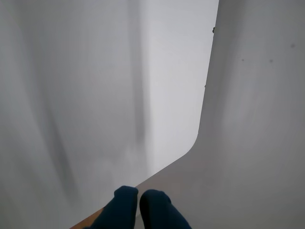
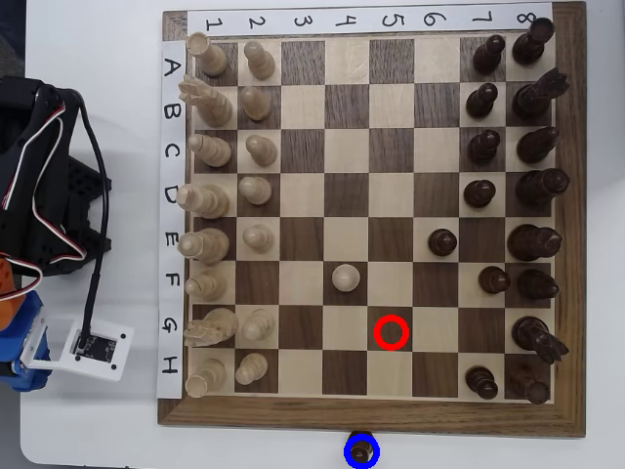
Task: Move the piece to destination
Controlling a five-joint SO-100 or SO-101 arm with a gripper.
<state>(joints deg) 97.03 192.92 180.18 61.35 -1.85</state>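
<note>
Blue end effector (image 1: 138, 198), rounded tips together, over smooth white surface (image 1: 95, 95).

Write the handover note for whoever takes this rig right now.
Gripper: shut, holding nothing, seen in both views above a bare white surface.
Dark pawn: inside the blue ring, off the chessboard at its bottom edge in the overhead view.
Red ring: empty, row G, column 5.
Done: pawn appears delivered.
Left: confirm it stands upright.
</note>
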